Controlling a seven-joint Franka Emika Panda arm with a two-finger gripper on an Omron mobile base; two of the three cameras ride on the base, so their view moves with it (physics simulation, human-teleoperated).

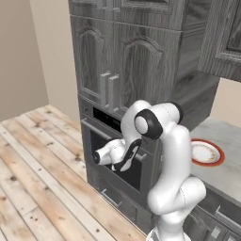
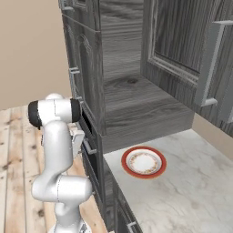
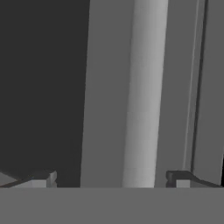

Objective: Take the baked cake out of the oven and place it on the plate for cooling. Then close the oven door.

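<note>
Tool (image 3: 111, 179) straddles handle (image 3: 144, 96); contact unclear.

Domestic kitchen, rendered. Indicators: tall grey wood-grain cabinet doors (image 1: 127, 61); built-in grey steel oven (image 1: 115, 155) beneath them; pale marbled table (image 2: 191, 191) at 3 o'clock carrying a round red-orange-rimmed plate (image 2: 143, 162); light plank floor (image 1: 37, 179).
</note>
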